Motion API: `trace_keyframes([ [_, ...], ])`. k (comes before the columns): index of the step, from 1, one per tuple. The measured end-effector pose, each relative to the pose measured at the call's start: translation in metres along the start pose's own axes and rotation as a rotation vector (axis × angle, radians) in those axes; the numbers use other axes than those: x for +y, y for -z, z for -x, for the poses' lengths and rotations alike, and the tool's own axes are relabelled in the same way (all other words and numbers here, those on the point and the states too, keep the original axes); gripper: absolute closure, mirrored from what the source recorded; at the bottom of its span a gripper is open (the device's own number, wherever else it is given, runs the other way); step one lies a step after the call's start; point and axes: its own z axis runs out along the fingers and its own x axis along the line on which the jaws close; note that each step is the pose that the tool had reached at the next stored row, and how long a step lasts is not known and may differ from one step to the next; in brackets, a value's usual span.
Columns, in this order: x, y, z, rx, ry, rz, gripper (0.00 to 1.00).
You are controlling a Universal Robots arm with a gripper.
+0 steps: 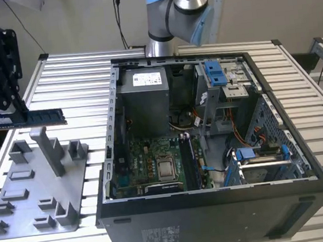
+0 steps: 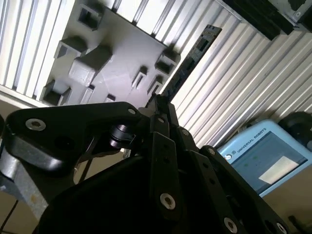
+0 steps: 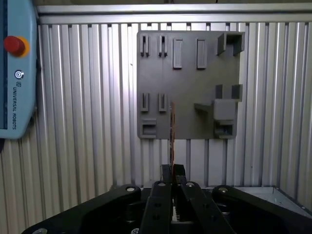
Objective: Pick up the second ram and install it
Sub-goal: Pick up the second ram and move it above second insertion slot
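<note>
1. The end effector [image 1: 21,114] is closed narrow on the second ram [image 1: 41,118], gripping it near its middle. In both wrist views the strip juts straight out past the fingertips.
2. In the exterior view the second ram hangs level at about 10 o'clock of the scene, above the grey tray [image 1: 19,196]. It looks apart from the tray's tall post [image 1: 50,153].
3. We judge the pick-up part done and the install part not yet begun. The open computer case [image 1: 218,219] sits on the slatted worktop [image 1: 69,67] at the tray's 3 o'clock, well apart from the strip.
4. In our judgement, installing calls for a firm grip during the carry. The strip's edge must also sit square to the long dark slots [image 1: 190,163] at 3 o'clock of the processor socket [image 1: 166,168].
</note>
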Motion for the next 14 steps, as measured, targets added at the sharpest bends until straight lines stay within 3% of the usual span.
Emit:
trace_keyframes([
  [14,-0.0571,0.0001,0.0016,0.0001,0.004,0.0037,0.86],
])
